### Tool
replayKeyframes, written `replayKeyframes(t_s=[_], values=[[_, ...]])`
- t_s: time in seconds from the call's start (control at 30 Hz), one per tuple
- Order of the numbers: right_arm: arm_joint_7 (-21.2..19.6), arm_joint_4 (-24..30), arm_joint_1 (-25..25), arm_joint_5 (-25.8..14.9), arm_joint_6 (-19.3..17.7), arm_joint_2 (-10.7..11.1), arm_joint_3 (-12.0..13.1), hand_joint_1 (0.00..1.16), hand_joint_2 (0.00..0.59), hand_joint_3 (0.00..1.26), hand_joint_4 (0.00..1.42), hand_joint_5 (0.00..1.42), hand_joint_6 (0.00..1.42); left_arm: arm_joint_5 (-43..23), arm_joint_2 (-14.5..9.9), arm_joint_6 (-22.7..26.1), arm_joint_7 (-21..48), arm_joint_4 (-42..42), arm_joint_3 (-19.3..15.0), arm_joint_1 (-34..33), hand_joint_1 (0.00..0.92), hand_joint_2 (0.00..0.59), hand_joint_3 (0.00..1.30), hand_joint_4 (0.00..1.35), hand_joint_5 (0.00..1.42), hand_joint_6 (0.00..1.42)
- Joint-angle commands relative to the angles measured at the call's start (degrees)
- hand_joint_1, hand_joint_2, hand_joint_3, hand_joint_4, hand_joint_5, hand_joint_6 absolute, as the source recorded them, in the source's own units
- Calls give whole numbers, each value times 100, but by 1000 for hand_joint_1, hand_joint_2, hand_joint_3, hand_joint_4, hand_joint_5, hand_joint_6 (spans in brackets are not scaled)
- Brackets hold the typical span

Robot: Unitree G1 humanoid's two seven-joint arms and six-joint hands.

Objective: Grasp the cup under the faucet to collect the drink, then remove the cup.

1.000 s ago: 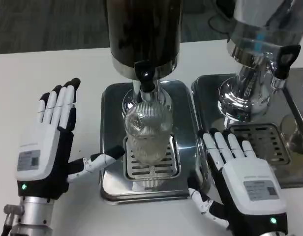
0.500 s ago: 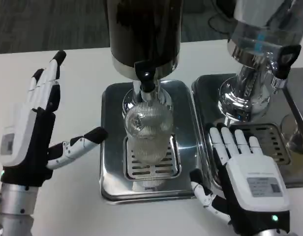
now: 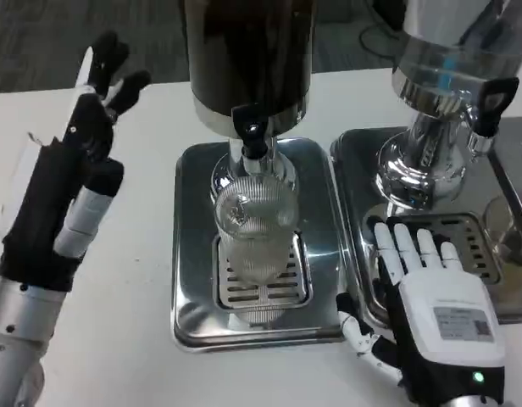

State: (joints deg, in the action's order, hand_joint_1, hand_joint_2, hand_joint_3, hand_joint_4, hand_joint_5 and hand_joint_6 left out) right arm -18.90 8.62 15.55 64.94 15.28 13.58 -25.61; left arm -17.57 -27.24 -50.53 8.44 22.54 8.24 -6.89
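Cup (image 3: 255, 227): clear ribbed glass, seated upright on the slotted grate (image 3: 261, 284) of the steel drip tray (image 3: 189, 254), directly under the black faucet (image 3: 251, 129) of the dark dispenser (image 3: 248, 59); held by nothing. Nearest the camera, the right hand (image 3: 430, 305) is seen back-up, its fingers (image 3: 405, 250) extended and slightly spread over the front edge of a second drip tray (image 3: 354, 170), thumb just beside the first tray's front right corner. Behind it a chrome dispenser base (image 3: 418, 161) is seen, with its own black tap (image 3: 490, 106). Since the earlier frames, the left hand (image 3: 66, 186) has been pulled away from the cup and rotated edge-on, raised over the white surface (image 3: 142, 339), fingers loosely apart, nothing held. The right hand has been shifted slightly rightward.
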Motion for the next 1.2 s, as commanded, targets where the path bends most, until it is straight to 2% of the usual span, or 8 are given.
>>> replayKeyframes(t_s=[0.03,0.17,0.3,0.47,0.67,0.8,0.97,1.2], values=[[12,-13,13,-24,53,-61,3,171,386,14,0,0,17,-560,166,659,1238,-182,-59,-233,0,95,0,0,114,111],[11,-24,49,-29,87,-118,-23,170,386,14,0,0,23,-597,389,982,1842,-147,-266,-396,0,94,27,0,135,117],[-6,9,108,-81,111,-174,15,198,407,34,0,0,32,-485,729,1133,2151,-159,-437,-587,0,108,54,0,139,126],[-45,-19,110,-112,128,-224,16,203,407,35,0,0,33,-359,942,1341,2441,-47,-535,-790,0,109,72,0,149,125],[-79,-59,91,-225,124,-221,109,207,407,35,0,0,34,-284,1111,1428,2835,-58,-486,-838,0,118,167,39,254,235],[-47,-105,58,-235,118,-258,69,209,407,35,0,0,34,-105,1086,1348,2954,-217,-503,-691,0,118,213,86,291,264],[13,-90,4,-315,84,-224,121,211,407,35,0,0,34,20,1084,1368,2908,-349,-529,-573,0,120,240,95,312,284],[2,-103,25,-312,85,-225,42,223,407,35,0,0,46,301,969,1259,2846,-558,-624,-404,0,128,257,111,318,291]])
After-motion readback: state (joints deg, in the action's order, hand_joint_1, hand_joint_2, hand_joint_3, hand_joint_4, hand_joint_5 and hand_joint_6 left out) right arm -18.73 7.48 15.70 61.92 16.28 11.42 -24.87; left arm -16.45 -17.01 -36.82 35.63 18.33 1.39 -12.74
